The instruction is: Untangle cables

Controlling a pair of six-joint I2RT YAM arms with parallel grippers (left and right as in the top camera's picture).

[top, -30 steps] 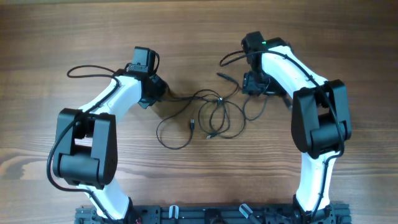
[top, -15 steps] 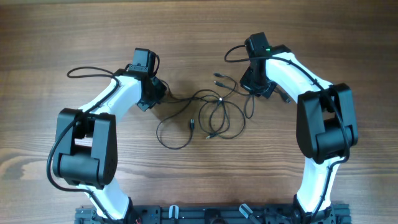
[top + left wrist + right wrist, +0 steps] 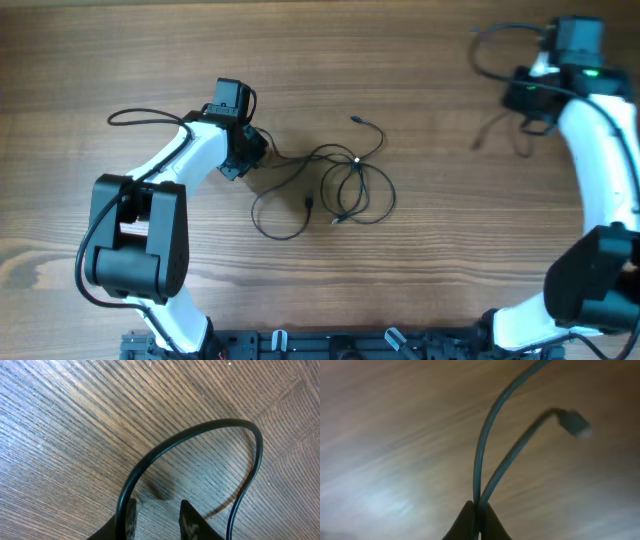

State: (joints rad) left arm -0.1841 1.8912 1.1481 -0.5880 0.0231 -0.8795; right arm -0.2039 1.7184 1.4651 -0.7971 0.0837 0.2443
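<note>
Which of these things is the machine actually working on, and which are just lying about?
Part of the job: tangled cables; one cable pinched in the right claw; left claw.
Just there: wooden table; thicker wiring fixed to the arms.

Brown wood-grain tabletop fills view; soft even light.

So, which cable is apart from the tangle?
The cable pinched in the right gripper's shut jaws, far right; the other cables lie looped together at the centre.
</note>
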